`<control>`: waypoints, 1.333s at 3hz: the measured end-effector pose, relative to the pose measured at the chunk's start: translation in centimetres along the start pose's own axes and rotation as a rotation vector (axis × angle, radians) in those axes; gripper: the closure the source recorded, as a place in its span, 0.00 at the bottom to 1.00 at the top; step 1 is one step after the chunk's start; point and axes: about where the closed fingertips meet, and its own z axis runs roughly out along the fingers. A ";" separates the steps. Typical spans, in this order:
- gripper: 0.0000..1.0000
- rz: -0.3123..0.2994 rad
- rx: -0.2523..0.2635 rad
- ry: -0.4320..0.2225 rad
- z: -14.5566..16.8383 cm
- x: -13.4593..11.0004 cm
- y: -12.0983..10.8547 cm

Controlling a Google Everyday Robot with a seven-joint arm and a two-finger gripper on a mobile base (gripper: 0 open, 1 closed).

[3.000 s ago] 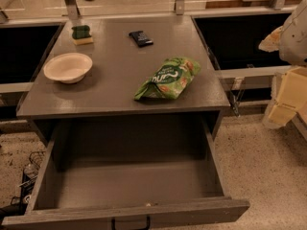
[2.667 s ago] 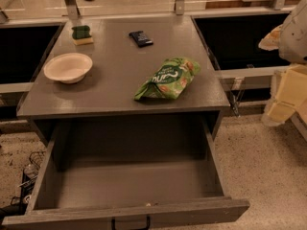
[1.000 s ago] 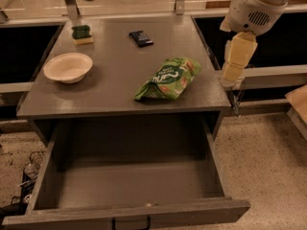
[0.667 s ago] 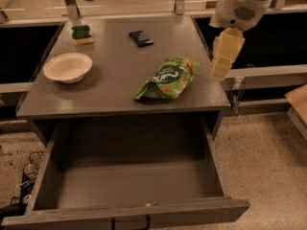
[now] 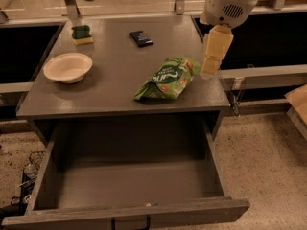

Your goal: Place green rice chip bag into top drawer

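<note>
Camera view | top drawer point(image 5: 129, 188) open | green rice chip bag point(image 5: 165, 78) on tabletop point(image 5: 115, 63) | tool point(image 5: 210, 72) beside bag, grip unclear

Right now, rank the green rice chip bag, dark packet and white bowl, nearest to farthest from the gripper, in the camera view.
The gripper hangs at the table's right edge.
1. green rice chip bag, just beside it, centre-right.
2. dark packet, back centre.
3. white bowl, far left.

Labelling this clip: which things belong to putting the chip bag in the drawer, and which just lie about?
Job: green rice chip bag; open top drawer; gripper, hovering just beside the bag.
Lying about: white bowl; sponge; dark packet.
</note>
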 end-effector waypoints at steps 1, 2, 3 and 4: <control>0.00 0.012 -0.023 -0.024 0.9 0.1 0.0; 0.00 0.049 -0.069 -0.021 4.0 -0.5 -0.1; 0.00 0.095 -0.109 -0.003 6.7 -1.1 -0.6; 0.00 0.135 -0.135 0.014 8.4 -1.9 -1.1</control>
